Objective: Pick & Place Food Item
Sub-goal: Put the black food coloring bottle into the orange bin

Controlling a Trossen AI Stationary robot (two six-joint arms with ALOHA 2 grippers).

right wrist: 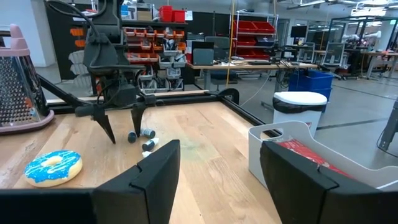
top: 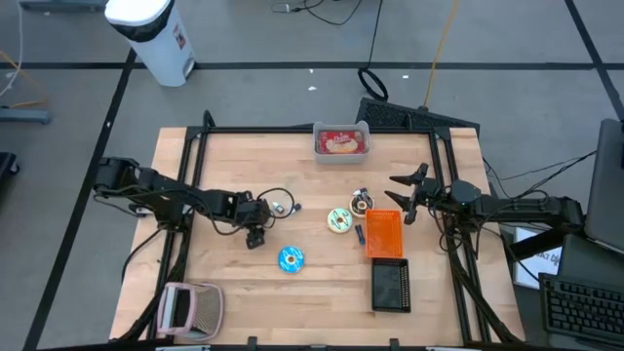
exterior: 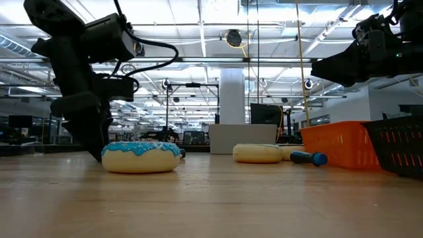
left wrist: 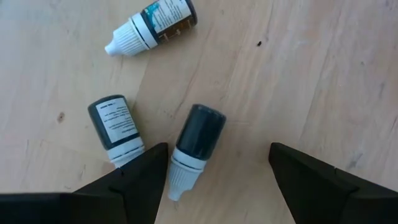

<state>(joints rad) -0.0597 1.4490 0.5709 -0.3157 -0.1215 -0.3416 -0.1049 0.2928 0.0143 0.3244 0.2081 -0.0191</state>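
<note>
No text legible in any view. Three small dropper bottles on the table carry printed labels: all dark with white caps. Print too small to read. White bin (top: 156,34) bears a red mark, unreadable.

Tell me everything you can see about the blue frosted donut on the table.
The blue frosted donut is a ring with a pale, cream-coloured body, bright blue icing with lighter specks on top, dripping unevenly down its sides. It looks like a glossy toy. It lies flat, icing up, on the bare wooden table, whole and untouched. The left gripper, open, hangs just beside it, not on it.
</note>
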